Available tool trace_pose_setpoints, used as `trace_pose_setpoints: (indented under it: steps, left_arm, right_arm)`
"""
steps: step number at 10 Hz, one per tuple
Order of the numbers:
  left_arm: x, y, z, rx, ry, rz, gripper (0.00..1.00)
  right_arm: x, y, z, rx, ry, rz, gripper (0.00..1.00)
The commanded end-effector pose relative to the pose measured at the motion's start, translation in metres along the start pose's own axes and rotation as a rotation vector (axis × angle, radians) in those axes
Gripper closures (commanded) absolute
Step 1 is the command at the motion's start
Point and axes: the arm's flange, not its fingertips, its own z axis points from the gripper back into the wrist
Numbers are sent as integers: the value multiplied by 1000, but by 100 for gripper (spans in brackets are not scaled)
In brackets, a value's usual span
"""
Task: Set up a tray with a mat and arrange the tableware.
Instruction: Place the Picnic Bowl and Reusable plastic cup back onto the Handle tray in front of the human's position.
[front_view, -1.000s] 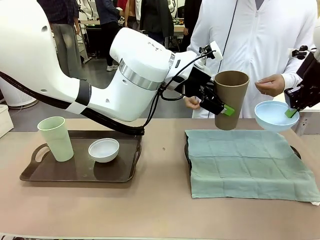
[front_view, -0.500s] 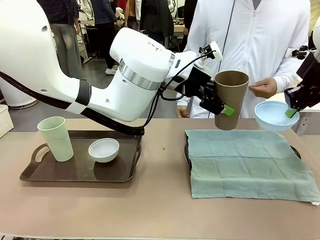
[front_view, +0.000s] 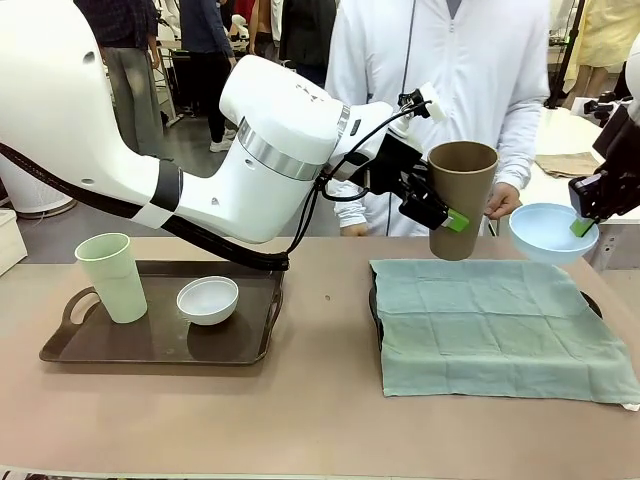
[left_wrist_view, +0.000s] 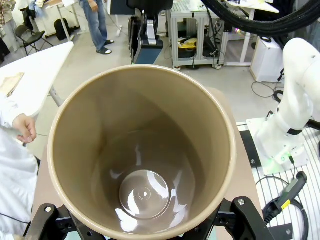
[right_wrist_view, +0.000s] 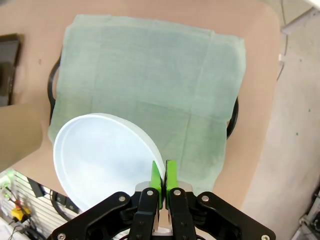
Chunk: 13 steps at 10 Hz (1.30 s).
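My left gripper (front_view: 445, 215) is shut on the brown cup (front_view: 461, 198), holding it upright above the far left corner of the green mat (front_view: 495, 325). The left wrist view looks straight down into that cup (left_wrist_view: 142, 165). At the far right my right gripper (front_view: 583, 226) is shut on the rim of the light blue bowl (front_view: 545, 230), held in the air over the mat's far right edge. Its green pads (right_wrist_view: 163, 184) pinch the bowl's rim (right_wrist_view: 105, 160) above the mat (right_wrist_view: 150, 85). The mat covers a dark tray (front_view: 374, 300). The pale green cup (front_view: 111, 277) and white bowl (front_view: 208, 299) stand on the left tray (front_view: 155, 345).
A person in a white coat (front_view: 440, 90) stands at the far side of the table, one hand (front_view: 503, 203) low behind the brown cup. My left arm (front_view: 200, 170) spans the table's middle above the left tray. Bare tabletop (front_view: 320, 400) lies between the trays and along the front.
The person has stepped to picture left and lowered the hand that was raised near the blue bowl. Both grippers and what they hold have stayed in place.
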Motion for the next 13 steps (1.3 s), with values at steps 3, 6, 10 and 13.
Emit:
trace_pose_setpoints:
  steps: [3, 6, 10, 13]
  left_arm:
    - [-46, 9, -35, -43, -34, -19, 15]
    - [-94, 11, -66, -95, -50, -22, 15]
    - [-124, 15, -90, -128, -24, -53, 15]
    - [-126, 24, -100, -107, 15, -105, 15]
  right_arm:
    - [3, -22, -79, 32, 89, 24, 95]
    - [6, -23, -124, 35, 97, 70, 95]
    - [11, -31, -152, 62, 53, 112, 95]
    - [12, -38, -163, 74, 42, 115, 95]
